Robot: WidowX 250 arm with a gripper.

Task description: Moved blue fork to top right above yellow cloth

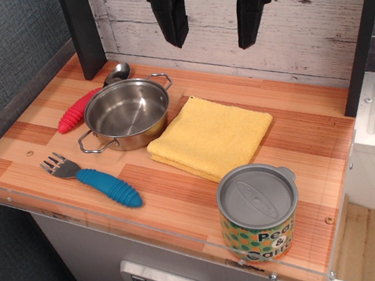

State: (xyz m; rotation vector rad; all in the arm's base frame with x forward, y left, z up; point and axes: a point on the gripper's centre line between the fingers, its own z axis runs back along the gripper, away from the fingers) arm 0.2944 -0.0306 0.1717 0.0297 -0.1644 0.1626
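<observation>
Wood-plank counter (302,144) with a whitewashed board wall behind it, and a clear plastic lip running along the front edge, so that's my playground. My gripper (212,26) hangs up high near the back wall, fingers spread wide apart, nothing in them.

Blue fork (92,179) is lying flat at the front left, tines pointing left toward the edge, just in front of the steel pot (126,113) but not touching it. Looks light and rigid to me, toy-ish. That fat ribbed blue handle is where I'd pinch it: the ribs should give decent grip, while the metal head is thin and probably slippery. It sits at an angle, so I'd guess I need to turn my wrist to close across the handle.

Yellow cloth (210,137) sits mid-counter, soft and thick. Open wood behind it toward the right back corner looks roomy enough for the fork. Things to dodge on the way: the pot with its handles, the red-handled spoon (88,101) behind it, and the tall can (260,213) front right. Lifting well clear of the pot rim seems smart.
</observation>
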